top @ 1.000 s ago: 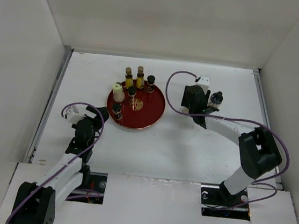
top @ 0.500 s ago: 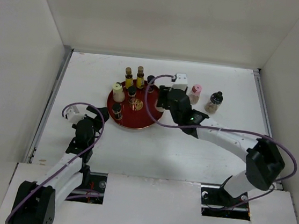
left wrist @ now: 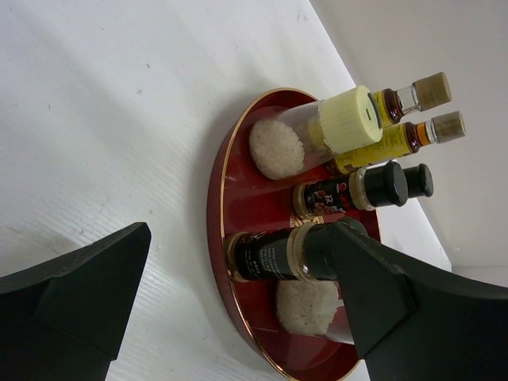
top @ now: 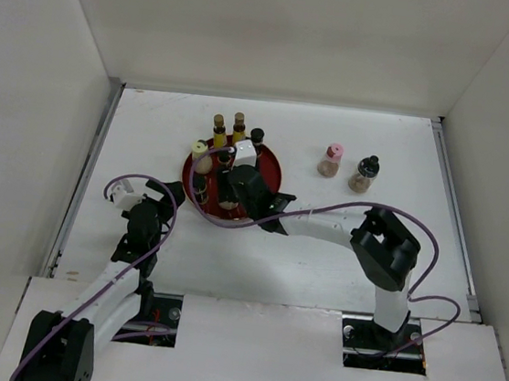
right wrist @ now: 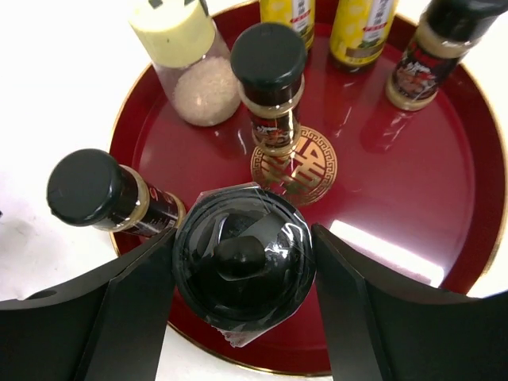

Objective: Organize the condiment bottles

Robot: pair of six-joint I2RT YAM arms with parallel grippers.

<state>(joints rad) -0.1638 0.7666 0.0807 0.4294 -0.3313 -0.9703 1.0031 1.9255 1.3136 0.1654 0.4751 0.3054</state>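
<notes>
A black-capped bottle (right wrist: 242, 266), its cap under clear wrap, is over the front part of the round red tray (right wrist: 444, 198). The right fingers (right wrist: 119, 317) pinch its cap from both sides. On the same tray stand a cream-capped bottle (right wrist: 190, 55), two yellow bottles (right wrist: 365, 24) and three dark-capped shakers (right wrist: 270, 71), near the gold emblem (right wrist: 298, 167). A pink-capped bottle (top: 331, 160) and one more dark shaker (top: 363, 173) stand side by side on the worktop (top: 320, 262), to the right of the tray. The left fingers (left wrist: 79, 278) are spread with nothing between them, apart from the tray at its front-left.
</notes>
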